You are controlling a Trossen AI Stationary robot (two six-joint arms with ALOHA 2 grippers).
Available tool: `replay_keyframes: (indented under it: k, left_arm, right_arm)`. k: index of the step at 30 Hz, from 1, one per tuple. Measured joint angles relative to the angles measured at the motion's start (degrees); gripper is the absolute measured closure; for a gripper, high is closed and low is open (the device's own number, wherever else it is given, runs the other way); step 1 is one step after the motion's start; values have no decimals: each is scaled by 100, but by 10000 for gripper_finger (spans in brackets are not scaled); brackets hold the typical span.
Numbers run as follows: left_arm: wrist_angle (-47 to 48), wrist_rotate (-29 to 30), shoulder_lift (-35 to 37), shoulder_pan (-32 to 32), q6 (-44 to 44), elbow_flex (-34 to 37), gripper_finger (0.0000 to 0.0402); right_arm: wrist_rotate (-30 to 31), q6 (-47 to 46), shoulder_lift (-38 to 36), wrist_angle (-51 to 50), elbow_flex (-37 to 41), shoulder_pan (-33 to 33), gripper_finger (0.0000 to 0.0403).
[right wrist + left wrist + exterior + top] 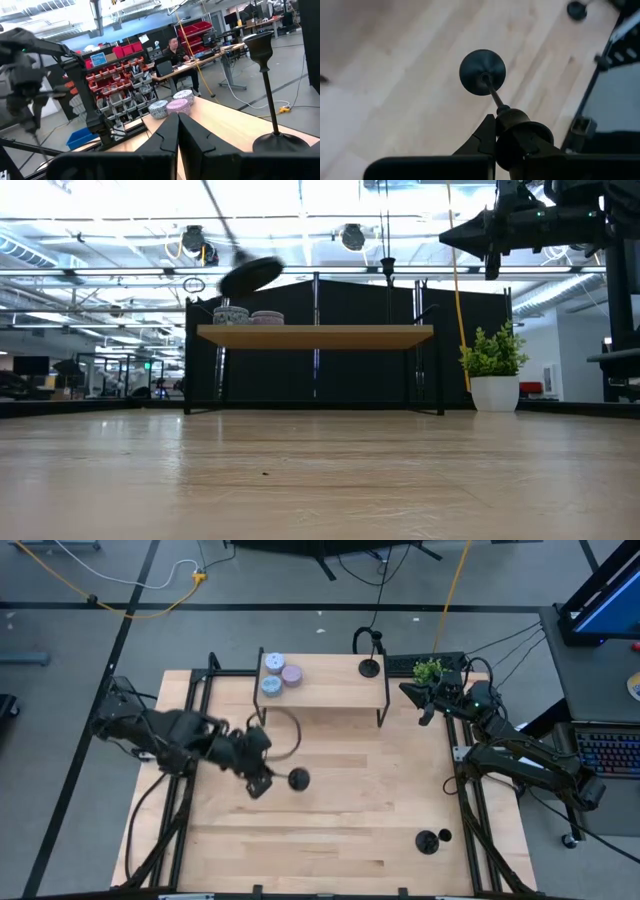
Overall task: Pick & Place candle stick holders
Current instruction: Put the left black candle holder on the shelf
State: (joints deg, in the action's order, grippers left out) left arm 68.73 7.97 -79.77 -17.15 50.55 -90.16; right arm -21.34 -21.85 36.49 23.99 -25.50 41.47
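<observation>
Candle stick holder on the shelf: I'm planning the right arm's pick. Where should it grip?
Probably the thin stem of the candle stick holder, mid-height, approached level from the shelf's right end where the right gripper waits: it stands upright, and its base is flat, wide.

Closed dark fingers (pixel 177 131) in front of wooden shelf (pixel 225 125). Three candle tins (pixel 172 104) there, black candle stick holder (pixel 272 95) upright nearby. Seated person (pixel 172 50) far behind.

Bright overhead lights, glare, blurred foreground

Wooden surface (pixel 330 830) carries 1 raised shelf (pixel 330 692); 1 black holder (pixel 428 841) stands near its right edge.
</observation>
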Motion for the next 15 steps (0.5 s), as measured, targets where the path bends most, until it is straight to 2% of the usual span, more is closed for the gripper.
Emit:
replay_keyframes:
  k: [5, 9, 15]
  left_arm:
    - [-230, -136, 1, 702, -637, -360, 388]
    - [-641, -398, -98, 1208, -1118, -598, 388]
    - [-687, -1050, -761, 1818, -1958, -1286, 388]
  right_arm:
    - [-178, 0, 9, -3, 0, 0, 403]
    - [-720, 0, 43, 40, 0, 0, 402]
    - [-894, 431, 258, 845, 0, -452, 379]
